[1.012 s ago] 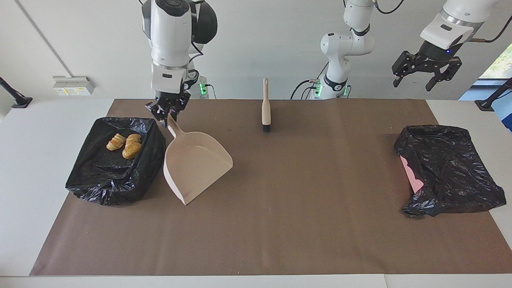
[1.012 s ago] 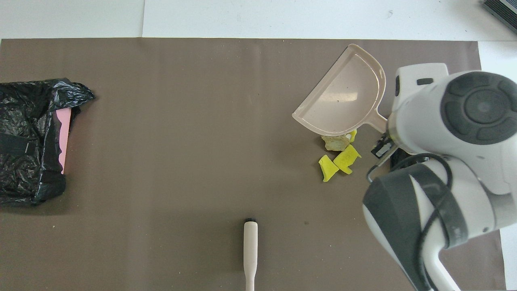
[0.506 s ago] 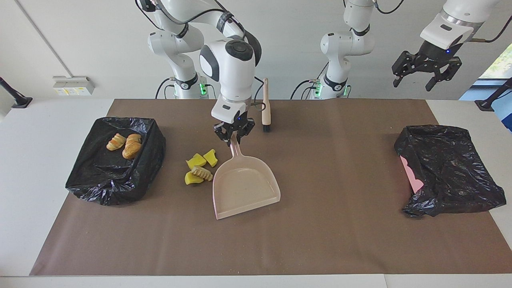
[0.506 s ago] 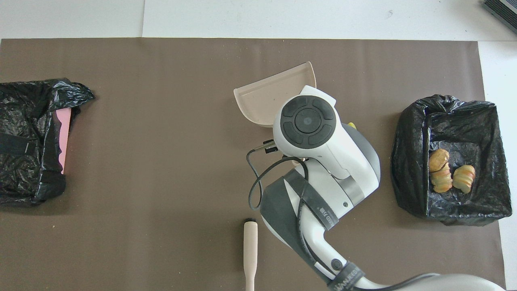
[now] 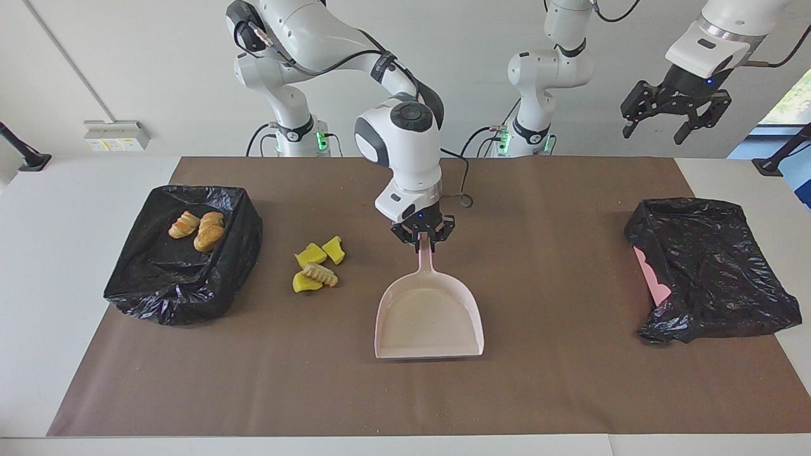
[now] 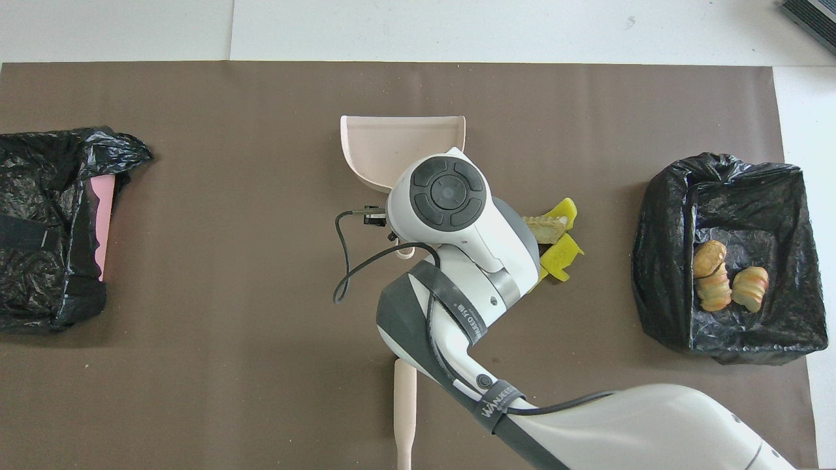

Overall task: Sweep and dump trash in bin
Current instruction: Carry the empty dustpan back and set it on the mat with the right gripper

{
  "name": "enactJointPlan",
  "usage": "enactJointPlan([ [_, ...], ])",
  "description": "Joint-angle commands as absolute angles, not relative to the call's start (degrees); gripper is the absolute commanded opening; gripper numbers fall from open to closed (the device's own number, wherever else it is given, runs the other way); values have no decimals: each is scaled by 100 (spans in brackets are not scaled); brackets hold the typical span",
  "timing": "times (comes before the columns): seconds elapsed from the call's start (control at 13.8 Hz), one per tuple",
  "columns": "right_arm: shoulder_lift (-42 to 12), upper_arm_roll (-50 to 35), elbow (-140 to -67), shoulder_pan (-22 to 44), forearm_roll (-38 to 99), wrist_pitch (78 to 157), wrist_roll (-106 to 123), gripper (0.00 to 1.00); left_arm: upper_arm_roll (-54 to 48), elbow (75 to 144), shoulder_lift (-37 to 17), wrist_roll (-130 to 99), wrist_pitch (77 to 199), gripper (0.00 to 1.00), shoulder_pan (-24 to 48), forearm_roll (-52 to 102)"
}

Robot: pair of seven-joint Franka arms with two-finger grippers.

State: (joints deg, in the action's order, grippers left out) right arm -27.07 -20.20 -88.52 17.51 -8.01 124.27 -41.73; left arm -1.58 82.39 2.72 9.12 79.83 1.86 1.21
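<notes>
White table (image 5: 76, 209) under a brown mat (image 5: 538, 380), white wall behind. Right tool (image 5: 422, 238) pinches the dustpan (image 5: 429, 316) handle at mat centre. Yellow trash pieces (image 5: 315, 269) lie beside it, three bread pieces (image 5: 197, 229) in the bin (image 5: 234, 253). Left tool (image 5: 675, 111) waits raised, spread.

White table (image 5: 76, 266) is carrying a brown mat (image 5: 538, 380). Sitting on the mat: two black-lined bins (image 5: 184, 291) (image 5: 716, 278) at either end, yellow and beige trash pieces (image 5: 315, 266), pale dustpan (image 5: 431, 316) mid-mat, brush (image 6: 405, 411) nearer the robots.
</notes>
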Motion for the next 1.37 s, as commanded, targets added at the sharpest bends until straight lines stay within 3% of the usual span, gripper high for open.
enactJointPlan([
  [0.0, -2944, -1995, -8806, 1898, -659, 12700, -4315, 0, -193, 8279, 360, 844, 7858, 100, 176, 176],
  [0.29, -2962, -2004, -9237, 1890, -650, 12982, -4316, 0, -193, 8279, 369, 835, 7822, 100, 193, 185],
  [0.36, -2962, -2004, -9237, 1829, -650, 12938, -4298, 30, -202, 8271, 369, 835, 7831, 100, 193, 185],
  [0.43, -2953, -1995, -9237, 1819, -668, 12903, -4220, 99, -202, 8279, 369, 835, 7822, 100, 185, 185],
  [0.72, -2813, -2013, -9202, 1662, -659, 12815, -4210, 100, -202, 8472, 483, 826, 7884, 100, 176, 185],
  [0.87, -2375, -2162, -9220, 1626, -607, 12316, -4219, 100, -202, 8552, 527, 852, 7936, 100, 149, 185],
  [1.08, -1585, -2171, -9351, 1617, 102, 10912, -4210, 100, -220, 8578, 527, 835, 8278, 100, 211, 193],
  [1.3, -767, -2171, -10174, 1757, 710, 10520, -4227, 100, -255, 8911, 431, 809, 8830, 100, 455, 220],
])
